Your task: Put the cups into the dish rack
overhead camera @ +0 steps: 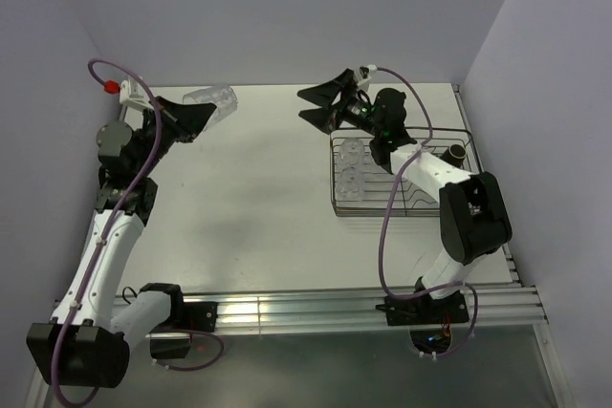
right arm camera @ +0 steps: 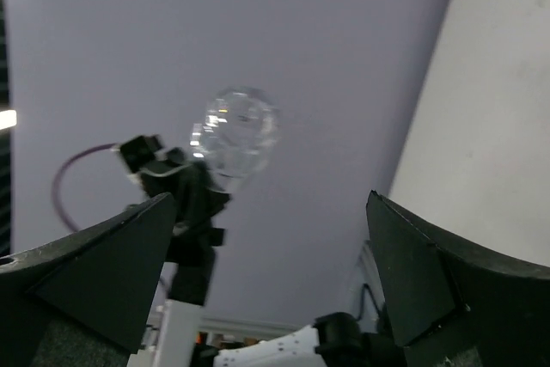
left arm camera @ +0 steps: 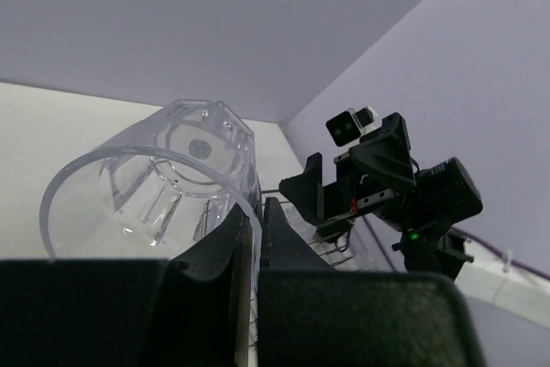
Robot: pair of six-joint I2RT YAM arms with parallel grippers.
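Where lilac walls [overhead camera: 287, 7] meet, white tabletop [overhead camera: 253, 198] (dish rack [overhead camera: 382, 209] right)

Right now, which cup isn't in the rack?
The clear tumbler clamped in the left gripper, far left of the dish rack; the other cups sit inside it.

table [overhead camera: 251, 193]: white, matte, bare across the middle of the frame | walls [overhead camera: 287, 7]: pale lilac, across the top and down both sides | rail [overhead camera: 316, 308]: ribbed silver metal, along the table's lower edge | floor strip [overhead camera: 316, 362]: dull grey, bottom of the frame
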